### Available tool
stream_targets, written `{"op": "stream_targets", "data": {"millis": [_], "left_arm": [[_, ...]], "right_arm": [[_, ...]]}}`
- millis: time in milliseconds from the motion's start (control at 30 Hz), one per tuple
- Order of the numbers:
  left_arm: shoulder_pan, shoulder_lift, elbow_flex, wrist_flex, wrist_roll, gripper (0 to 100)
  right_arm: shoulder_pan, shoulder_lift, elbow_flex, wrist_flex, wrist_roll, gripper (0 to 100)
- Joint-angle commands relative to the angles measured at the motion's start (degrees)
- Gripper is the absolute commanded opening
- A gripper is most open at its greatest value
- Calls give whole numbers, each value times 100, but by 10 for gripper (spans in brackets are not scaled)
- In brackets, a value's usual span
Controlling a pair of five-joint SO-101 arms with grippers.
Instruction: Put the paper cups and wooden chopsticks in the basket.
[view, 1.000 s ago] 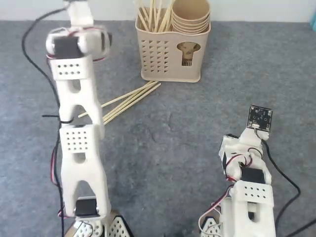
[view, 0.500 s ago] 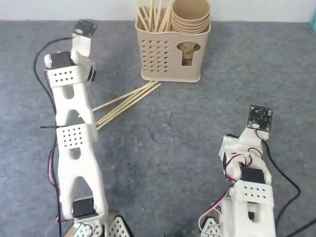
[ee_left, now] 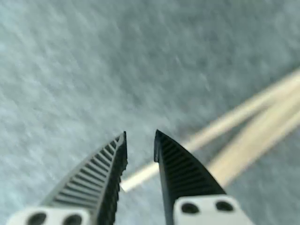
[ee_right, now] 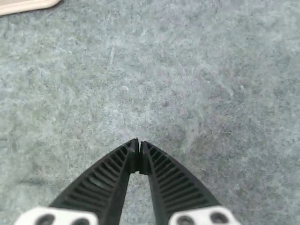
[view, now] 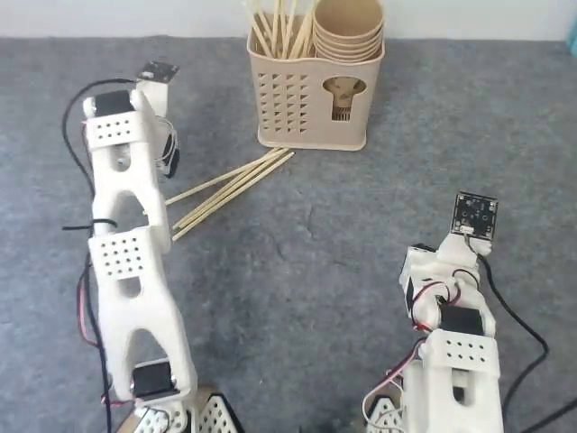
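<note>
Before the basket [view: 311,108], loose chopsticks [view: 230,185] lie on the table [view: 361,207]; cups [view: 347,32] stacked inside. Left tool [ee_left: 140,134] apart over chopstick ends; right tool [ee_right: 139,141] together, well away.

I see a beige basket [view: 288,99] with rows of holes, tan paper cups [view: 347,32], pale wooden chopsticks [view: 243,174], mottled grey carpet [view: 343,225]

No text, labels or numbers readable anywhere. Basket [view: 288,99], upper centre of the high view, has rows of small holes and a bulb-shaped cutout.
</note>
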Motion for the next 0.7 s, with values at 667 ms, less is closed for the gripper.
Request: {"op": "stream_targets", "data": {"millis": [667], "left_arm": [[615,-4255,6589,-4246,-1618,88]], "right_arm": [[-40,-154,-35,-66,299,8]]}}
